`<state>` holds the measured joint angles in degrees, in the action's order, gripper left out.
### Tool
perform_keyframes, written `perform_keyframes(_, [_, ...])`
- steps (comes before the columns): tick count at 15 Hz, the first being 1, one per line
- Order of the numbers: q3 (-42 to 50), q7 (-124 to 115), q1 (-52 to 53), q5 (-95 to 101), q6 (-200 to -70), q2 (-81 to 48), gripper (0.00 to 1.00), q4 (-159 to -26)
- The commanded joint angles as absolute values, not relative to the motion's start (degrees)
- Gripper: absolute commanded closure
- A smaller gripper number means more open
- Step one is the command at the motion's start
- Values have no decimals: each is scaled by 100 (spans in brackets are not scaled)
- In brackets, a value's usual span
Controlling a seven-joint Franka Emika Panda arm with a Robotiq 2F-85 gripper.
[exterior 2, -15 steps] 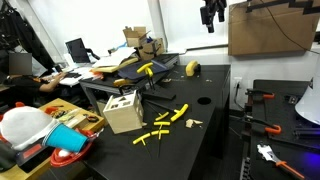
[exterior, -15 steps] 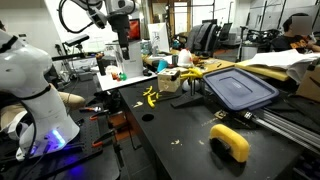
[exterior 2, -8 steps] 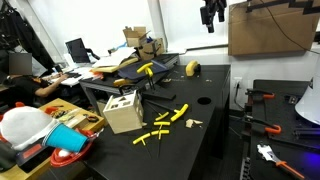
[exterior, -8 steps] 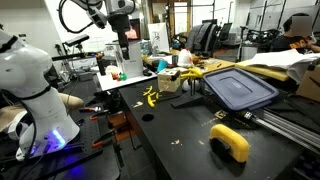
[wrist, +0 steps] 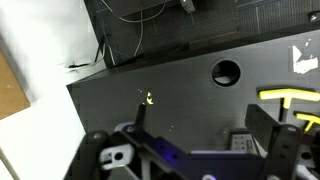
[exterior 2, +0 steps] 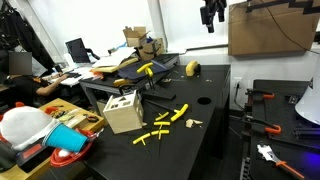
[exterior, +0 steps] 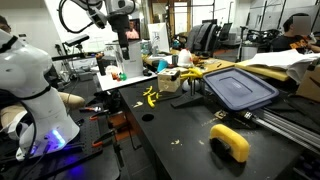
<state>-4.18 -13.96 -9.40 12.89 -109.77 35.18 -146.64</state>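
Note:
My gripper (exterior: 124, 54) hangs high above the black table (exterior: 180, 135), open and holding nothing; in an exterior view the gripper (exterior 2: 210, 20) is near the top of the picture. In the wrist view the gripper (wrist: 200, 125) looks straight down, its dark fingers (wrist: 266, 124) wide apart over bare tabletop. Below it lie a round hole (wrist: 227, 72) in the table, a tiny yellow scrap (wrist: 149, 98) and a yellow stick (wrist: 290, 96) at the right edge. Several yellow sticks (exterior 2: 170, 118) lie scattered on the table, far under the gripper.
A wooden block box (exterior 2: 123, 110) stands at the table's corner. A yellow curved piece (exterior: 231, 141) and a dark blue bin lid (exterior: 240, 88) lie on the table. A cardboard box (exterior 2: 266, 30), a white robot figure (exterior: 30, 90) and cluttered desks surround it.

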Motion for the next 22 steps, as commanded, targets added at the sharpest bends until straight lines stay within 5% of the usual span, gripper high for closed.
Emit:
perform_keyframes(1, [-226,-1344,-833,1294,-11127,3394,0,-14664])
perform_keyframes(22, [-256,821,443,-963,-13770,-285,0,-13338])
